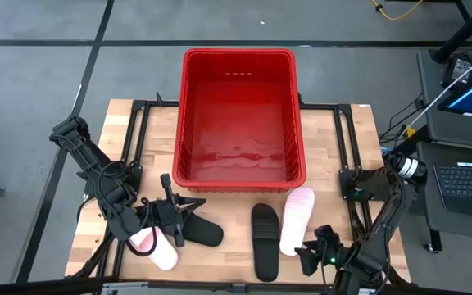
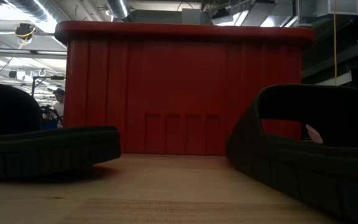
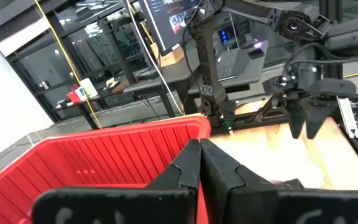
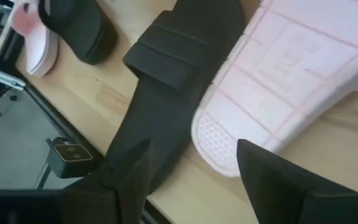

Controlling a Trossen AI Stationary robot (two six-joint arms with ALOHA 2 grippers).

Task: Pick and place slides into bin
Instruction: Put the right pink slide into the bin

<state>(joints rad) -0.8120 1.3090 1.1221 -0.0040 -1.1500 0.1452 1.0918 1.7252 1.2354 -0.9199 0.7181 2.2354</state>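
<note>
The red bin (image 1: 238,115) (image 2: 185,87) stands at the table's far middle. In front of it a black slide (image 1: 265,240) (image 4: 166,81) lies beside a pale pink slide (image 1: 296,220) (image 4: 291,81) that is turned sole up. My right gripper (image 1: 311,252) (image 4: 194,171) is open and slants down over the near ends of these two; I cannot tell whether it touches them. To the left lie another black slide (image 1: 199,232) (image 2: 42,149) and another pink slide (image 1: 156,246) (image 4: 33,37). My left gripper (image 1: 188,205) (image 3: 201,165) hovers above them, level and shut on nothing.
Black metal frame rails (image 1: 138,123) run along the wooden table's left and right sides. A laptop (image 1: 469,176) and monitor stand off the table's right edge. Bare wood (image 2: 166,186) lies between the two black slides.
</note>
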